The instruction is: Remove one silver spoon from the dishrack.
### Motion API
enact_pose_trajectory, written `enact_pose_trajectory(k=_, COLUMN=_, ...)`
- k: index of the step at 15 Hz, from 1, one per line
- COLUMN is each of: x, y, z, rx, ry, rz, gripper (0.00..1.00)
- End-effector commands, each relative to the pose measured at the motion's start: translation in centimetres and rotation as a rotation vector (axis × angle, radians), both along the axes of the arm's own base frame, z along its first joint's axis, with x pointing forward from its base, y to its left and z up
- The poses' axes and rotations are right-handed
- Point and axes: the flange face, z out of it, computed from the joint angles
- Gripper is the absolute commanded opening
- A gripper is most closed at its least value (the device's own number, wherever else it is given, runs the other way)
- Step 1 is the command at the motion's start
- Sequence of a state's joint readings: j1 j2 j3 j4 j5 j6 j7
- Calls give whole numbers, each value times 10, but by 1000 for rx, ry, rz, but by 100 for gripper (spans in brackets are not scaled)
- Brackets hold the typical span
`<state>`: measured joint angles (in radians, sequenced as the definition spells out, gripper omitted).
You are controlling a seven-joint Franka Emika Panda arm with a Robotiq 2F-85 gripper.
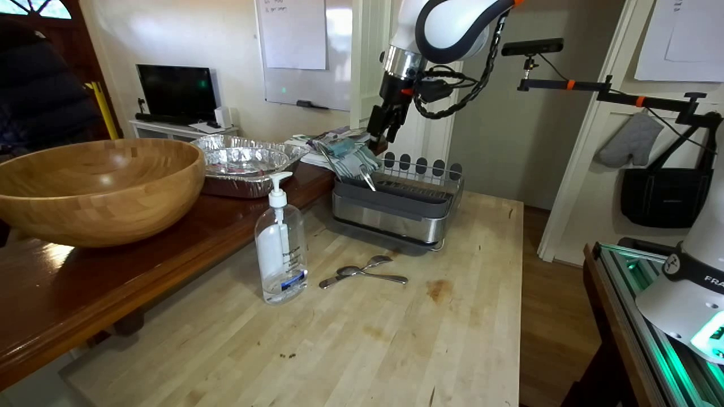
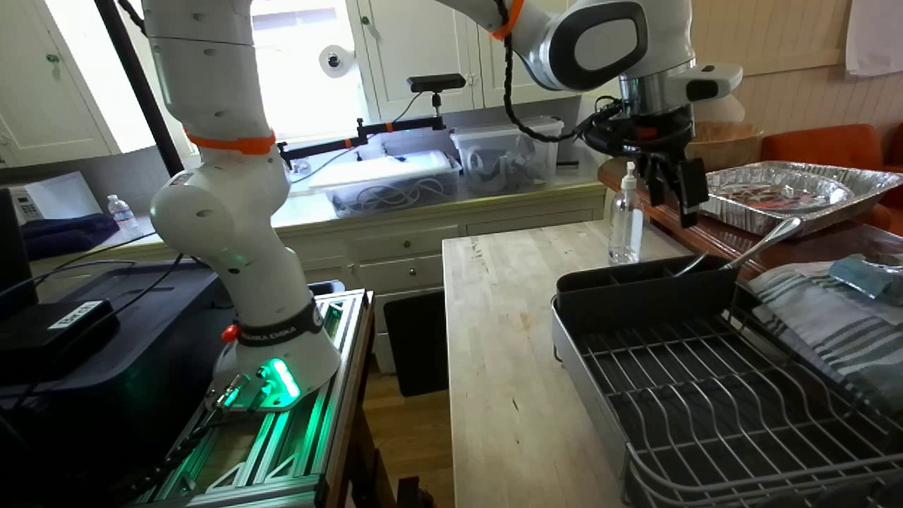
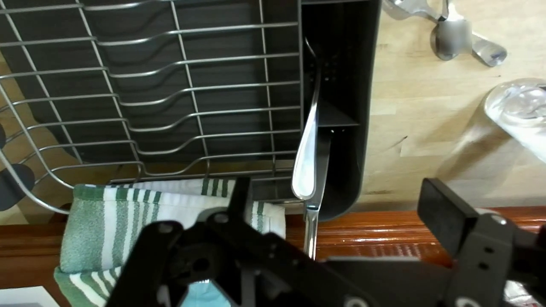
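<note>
- Open desk (image 1: 441,350) was left beside the dishrack (image 1: 390,213), set near an edge.
- Fingers (image 3: 445,209) were held apart, higher up.
- In its holder (image 2: 649,303), a knife (image 3: 312,228) and another silver utensil (image 3: 305,170) were propped.

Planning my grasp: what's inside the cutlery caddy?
Apparently a knife, blade inside, and a silver spoon or fork, handle up. The caddy hides the latter's head in both exterior views; the wrist view leaves it unclear.

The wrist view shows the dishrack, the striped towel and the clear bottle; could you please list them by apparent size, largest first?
1. Dishrack, easily the largest
2. Striped towel, partly hidden
3. Clear bottle, cut off by the right edge
</note>
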<state>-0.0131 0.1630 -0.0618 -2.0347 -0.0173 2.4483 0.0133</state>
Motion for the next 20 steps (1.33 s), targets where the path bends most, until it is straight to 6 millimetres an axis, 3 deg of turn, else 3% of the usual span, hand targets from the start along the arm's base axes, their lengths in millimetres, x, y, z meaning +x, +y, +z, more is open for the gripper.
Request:
enact_pose_trajectory(k=1, x=10, y=0, z=-9, rx=23, ry=6, rz=-16, gripper=100)
enact_pose_trajectory(k=20, x=27, y=-14, z=-45, rx=110, ry=-23, rz=-19, gripper=100)
